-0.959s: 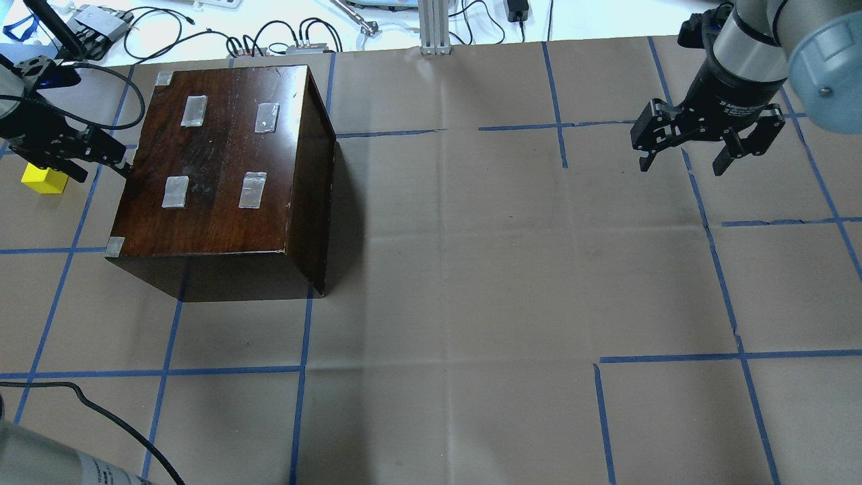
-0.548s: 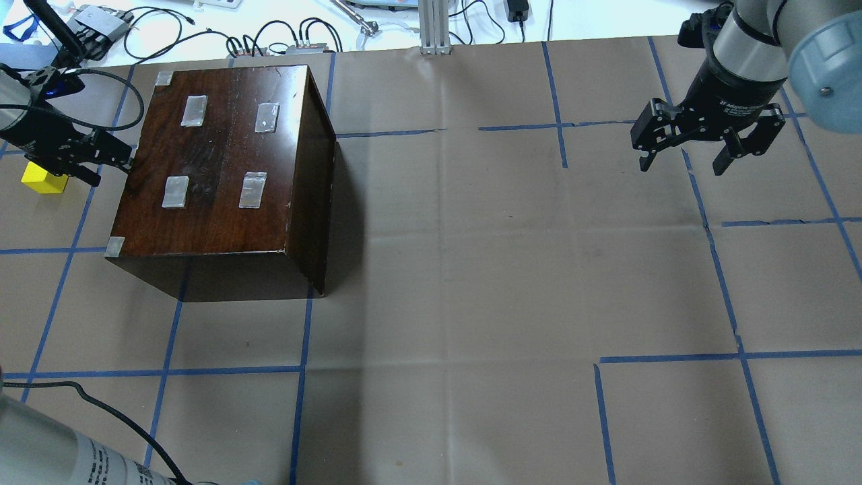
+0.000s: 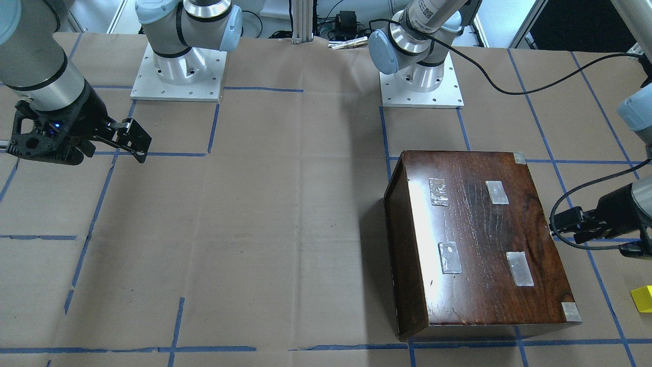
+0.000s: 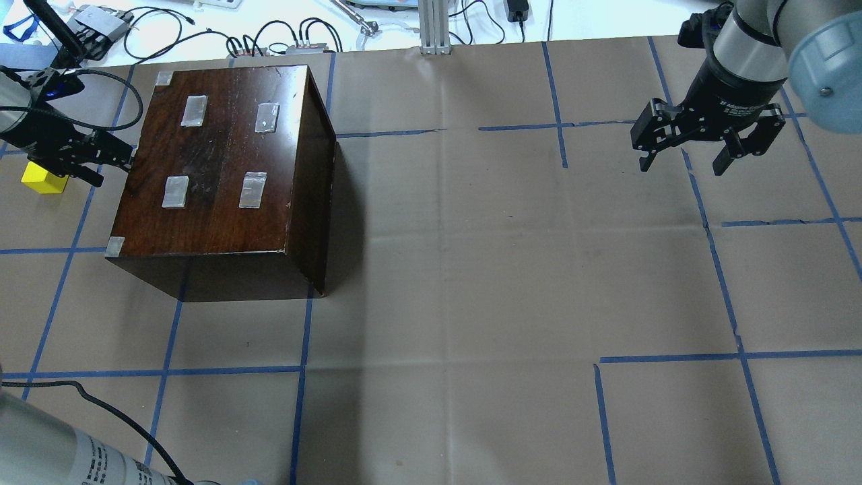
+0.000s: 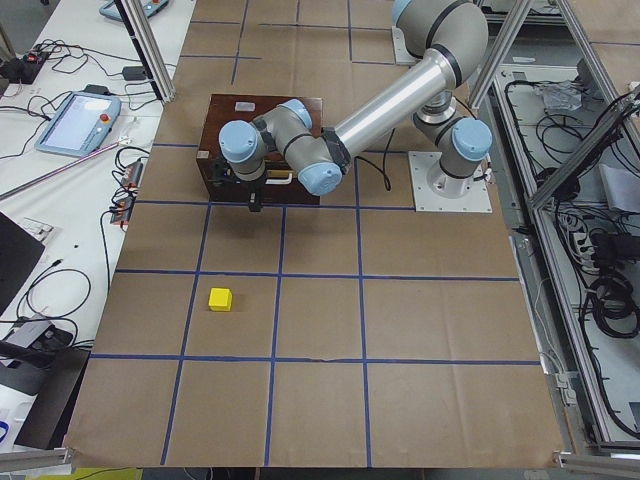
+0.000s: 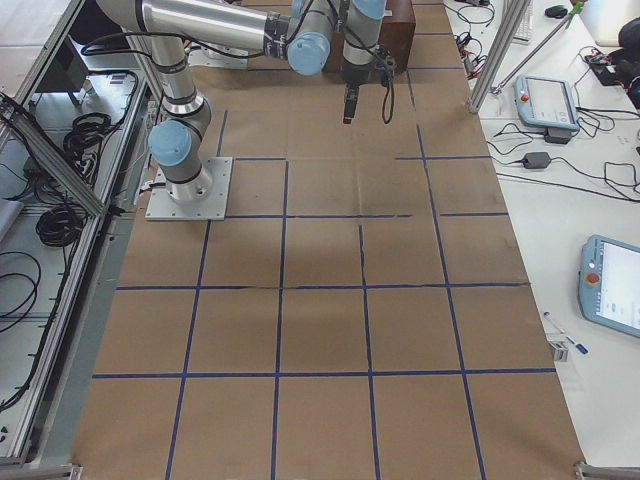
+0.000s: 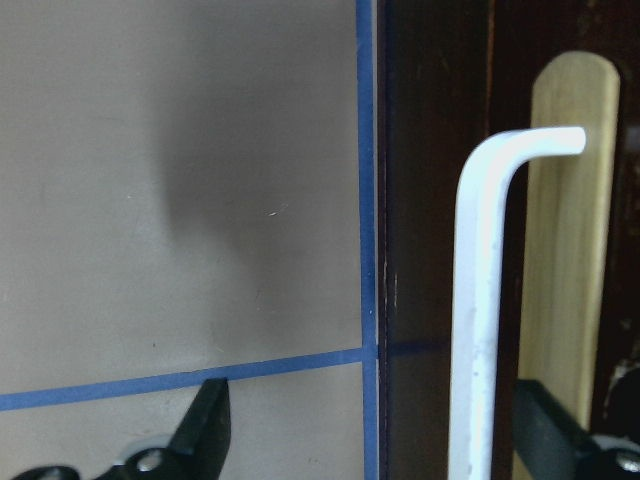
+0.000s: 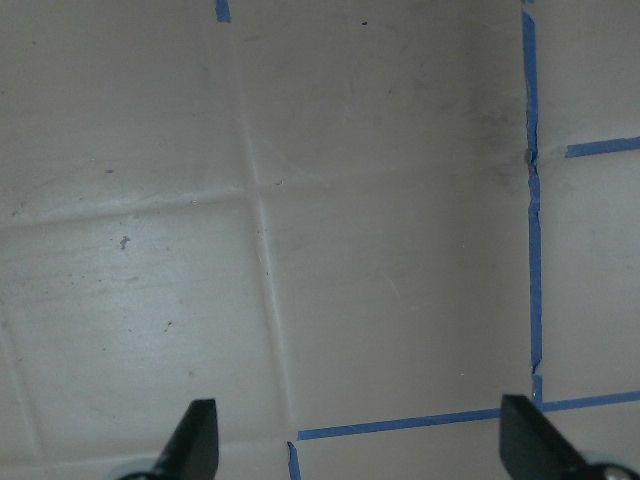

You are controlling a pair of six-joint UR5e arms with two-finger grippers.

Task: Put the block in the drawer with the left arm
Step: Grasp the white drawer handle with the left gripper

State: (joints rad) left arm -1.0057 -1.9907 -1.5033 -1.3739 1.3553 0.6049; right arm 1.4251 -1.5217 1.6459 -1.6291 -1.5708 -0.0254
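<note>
At the overhead view's left edge the yellow block [image 4: 42, 180] sat on the paper-covered table [image 4: 471, 269], outside the drawer [image 7: 512, 80] and well apart from its dark front. Next came the left gripper [image 4: 108, 163], fingers spread wide to either side of the white handle [image 7: 478, 300] on that front, clasping nothing. The drawer sat closed in the dark wooden box [image 4: 222, 168]. Far right, the right gripper [image 4: 682, 165] hung above bare paper, fingers parted and empty.
</note>
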